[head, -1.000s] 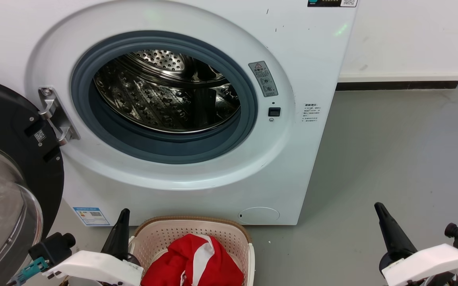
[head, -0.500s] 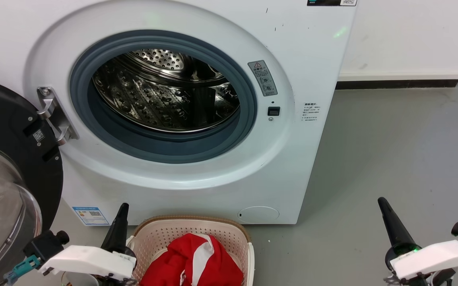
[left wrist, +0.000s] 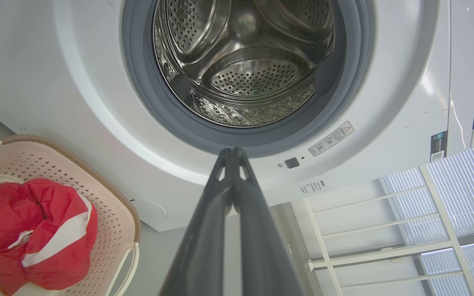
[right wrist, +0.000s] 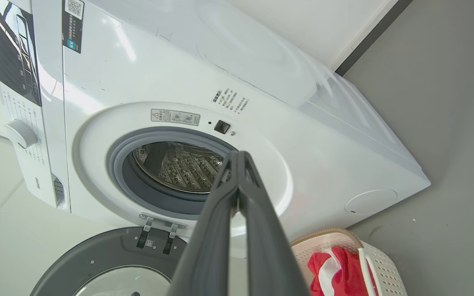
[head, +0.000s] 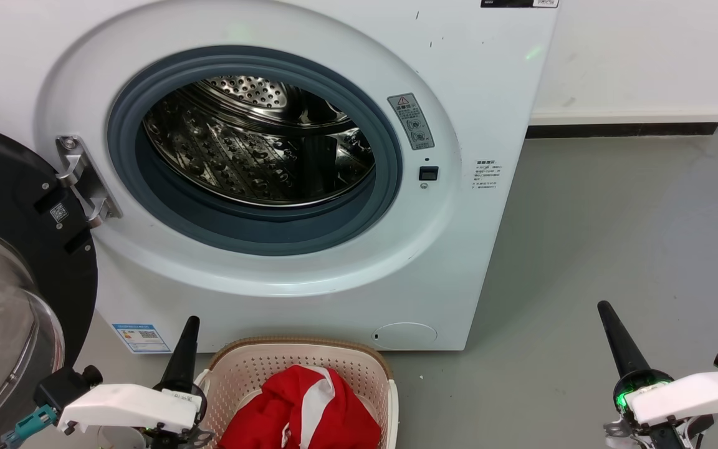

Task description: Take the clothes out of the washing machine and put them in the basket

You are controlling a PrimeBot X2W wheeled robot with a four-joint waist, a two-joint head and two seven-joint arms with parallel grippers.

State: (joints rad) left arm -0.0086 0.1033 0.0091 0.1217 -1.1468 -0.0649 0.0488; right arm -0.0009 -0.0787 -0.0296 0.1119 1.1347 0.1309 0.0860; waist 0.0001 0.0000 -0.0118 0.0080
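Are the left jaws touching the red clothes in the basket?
Apart. In the left wrist view the shut left jaws point at the washing machine; basket rim and floor separate them from the clothes.

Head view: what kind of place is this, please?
Probably a laundry or utility room: a white washing machine stands open on a grey floor by a white wall, with a basket of red clothes before it.

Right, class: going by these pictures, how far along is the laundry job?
Done: the clothes lie in the basket, and the drum of the washing machine shows bare steel. In hand: nothing; the left gripper and right gripper have fingers pressed together, empty. Left: apparently nothing, unless something hides behind the grey ring.
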